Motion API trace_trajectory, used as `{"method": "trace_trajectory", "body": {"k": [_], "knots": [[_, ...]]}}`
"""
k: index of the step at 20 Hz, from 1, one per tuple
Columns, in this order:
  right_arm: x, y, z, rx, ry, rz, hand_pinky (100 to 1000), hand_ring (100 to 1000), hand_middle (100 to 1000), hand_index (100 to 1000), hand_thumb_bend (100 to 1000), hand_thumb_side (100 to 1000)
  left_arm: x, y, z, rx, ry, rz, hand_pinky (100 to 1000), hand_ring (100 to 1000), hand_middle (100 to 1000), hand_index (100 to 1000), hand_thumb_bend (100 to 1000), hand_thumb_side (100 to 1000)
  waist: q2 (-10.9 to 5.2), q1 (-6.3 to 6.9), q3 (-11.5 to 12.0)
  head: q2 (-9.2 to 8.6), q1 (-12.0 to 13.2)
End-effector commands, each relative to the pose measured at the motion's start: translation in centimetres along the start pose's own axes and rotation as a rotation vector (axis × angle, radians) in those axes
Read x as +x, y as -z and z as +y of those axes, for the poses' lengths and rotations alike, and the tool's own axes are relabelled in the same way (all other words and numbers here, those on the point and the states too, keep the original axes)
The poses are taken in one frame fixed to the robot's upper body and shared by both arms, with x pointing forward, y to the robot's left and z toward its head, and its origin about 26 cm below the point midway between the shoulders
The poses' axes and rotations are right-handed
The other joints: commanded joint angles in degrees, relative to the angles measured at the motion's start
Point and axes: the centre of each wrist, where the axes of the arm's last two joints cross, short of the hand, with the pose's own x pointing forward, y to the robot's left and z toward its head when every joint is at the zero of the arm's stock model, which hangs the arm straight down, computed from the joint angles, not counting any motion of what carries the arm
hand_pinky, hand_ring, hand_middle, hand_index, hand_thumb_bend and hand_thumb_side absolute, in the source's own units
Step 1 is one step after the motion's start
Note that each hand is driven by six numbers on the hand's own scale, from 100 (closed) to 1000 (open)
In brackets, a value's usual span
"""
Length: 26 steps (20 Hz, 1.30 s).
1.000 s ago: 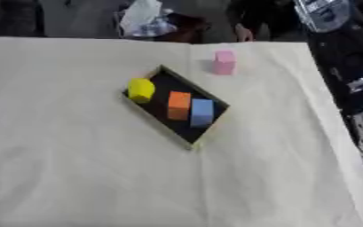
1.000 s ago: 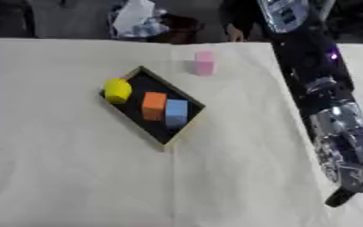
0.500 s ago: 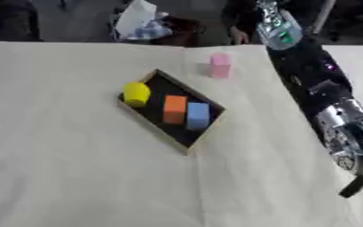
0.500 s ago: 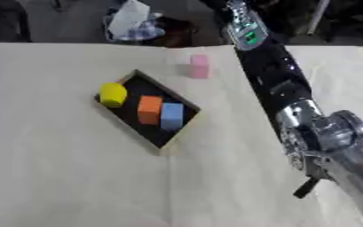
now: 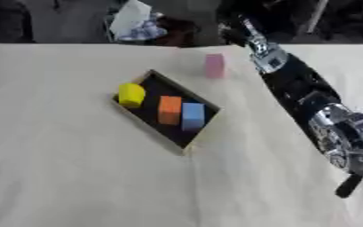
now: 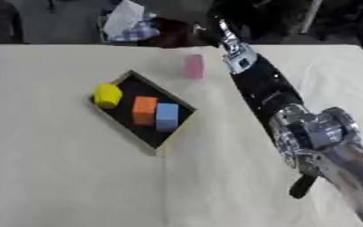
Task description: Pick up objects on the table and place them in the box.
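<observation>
1. Cream cloth over the table (image 5: 68, 177), dark clutter along the far edge.
2. Right hand (image 5: 242, 26) reaching past the far edge, blurred against the dark; fingers open or curled, impossible to tell; left hand nowhere in view.
3. Just to its left and a little nearer, pink block (image 5: 214, 65), standing upright, alone on the cloth; right arm clearly the closer one.
4. Further left and nearer again, box (image 5: 167, 136) set diagonally, already holding yellow block (image 5: 131, 94), orange block (image 5: 169, 109), blue block (image 5: 193, 115); likely next: hand down and leftward onto pink.
</observation>
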Motion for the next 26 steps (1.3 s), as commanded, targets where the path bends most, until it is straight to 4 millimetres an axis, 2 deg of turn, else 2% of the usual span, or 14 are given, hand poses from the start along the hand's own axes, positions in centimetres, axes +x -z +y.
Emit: {"method": "trace_trajectory", "body": {"k": [1, 7, 8, 9, 10, 15, 20, 26], "knots": [[1.2, 0.5, -1.3, 0.040, -0.100, -0.056, 850, 877, 868, 968, 100, 521, 0.6, 0.2, 0.2, -0.009, 0.015, -0.024, 728, 564, 612, 748, 381, 579, -0.23, -0.57, -0.1, -0.74, -0.1], [2.1, 0.7, -1.4, 0.212, -0.318, -0.117, 859, 892, 887, 971, 100, 475, 0.6, 0.1, 0.2, -0.017, 0.019, -0.022, 729, 564, 612, 749, 381, 582, -0.21, -0.54, -0.2, -0.76, -0.1], [2.4, 0.8, -1.4, 0.244, -0.367, -0.121, 861, 895, 889, 973, 100, 419, 0.5, 0.1, 0.1, -0.019, 0.019, -0.020, 729, 564, 612, 749, 381, 583, -0.19, -0.52, -0.2, -0.76, 0.0], [2.6, 0.8, -1.5, 0.271, -0.415, -0.123, 863, 899, 897, 973, 100, 427, 0.5, 0.1, 0.1, -0.022, 0.019, -0.019, 729, 564, 612, 750, 380, 584, -0.18, -0.50, -0.3, -0.78, 0.1], [2.8, 0.9, -1.5, 0.289, -0.459, -0.125, 867, 906, 907, 974, 101, 387, 0.5, 0.1, 0.1, -0.024, 0.019, -0.019, 729, 564, 612, 750, 380, 584, -0.17, -0.49, -0.3, -0.80, 0.1], [3.5, 1.0, -1.4, 0.337, -0.620, -0.134, 890, 939, 934, 975, 184, 316, 0.4, 0.0, 0.0, -0.027, 0.020, -0.019, 729, 564, 612, 750, 380, 584, -0.12, -0.43, -0.2, -0.91, 0.0], [3.6, 1.0, -1.2, 0.379, -0.703, -0.132, 896, 947, 940, 977, 237, 285, 0.4, 0.0, 0.0, -0.030, 0.018, -0.017, 729, 563, 611, 751, 379, 586, -0.08, -0.46, -0.1, -0.92, -0.1], [3.0, 0.8, -0.9, 0.401, -0.746, -0.108, 893, 940, 921, 975, 227, 261, 0.4, -0.1, 0.0, -0.036, 0.017, -0.016, 729, 561, 609, 750, 378, 589, 0.01, -0.39, 0.0, -1.00, -0.2]]}}
